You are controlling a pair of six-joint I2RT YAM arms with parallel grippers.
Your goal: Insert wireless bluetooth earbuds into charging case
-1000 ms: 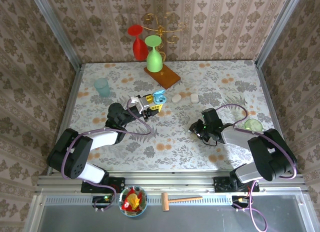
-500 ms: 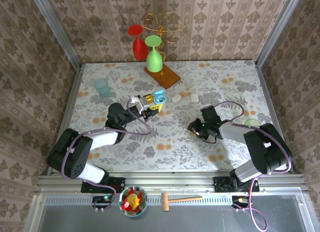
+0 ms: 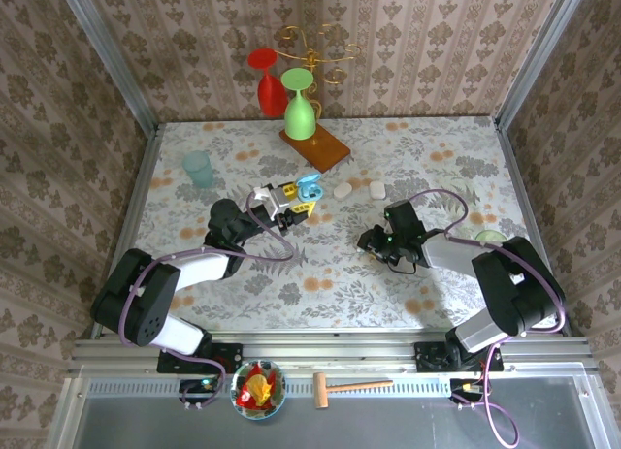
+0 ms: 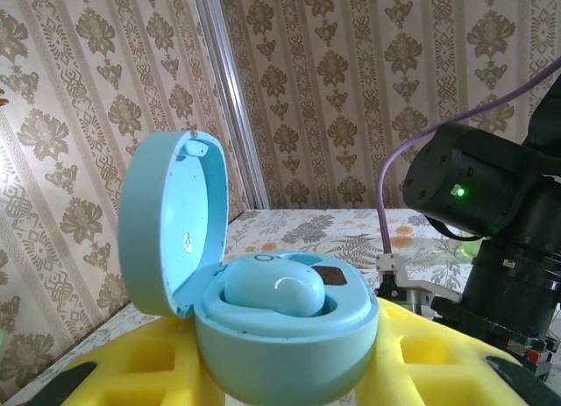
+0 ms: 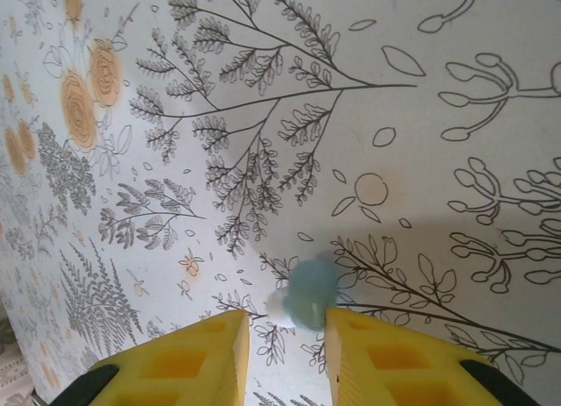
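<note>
I see the flower-patterned desk (image 3: 437, 158) under both arms. My left pincer (image 3: 296, 199) is clamped on the light blue round plastic charging case (image 4: 280, 336). Its lid (image 4: 171, 222) stands up at the left side, and one pale blue earbud (image 4: 267, 288) lies inside it. My right pincer (image 5: 287, 329) points down at the desk with its yellow fingers (image 5: 175, 371) apart. A second small pale blue and white earbud (image 5: 308, 294) lies on the desk just in front of the tips, at the mouth of the gap. Whether it touches them, I cannot tell.
</note>
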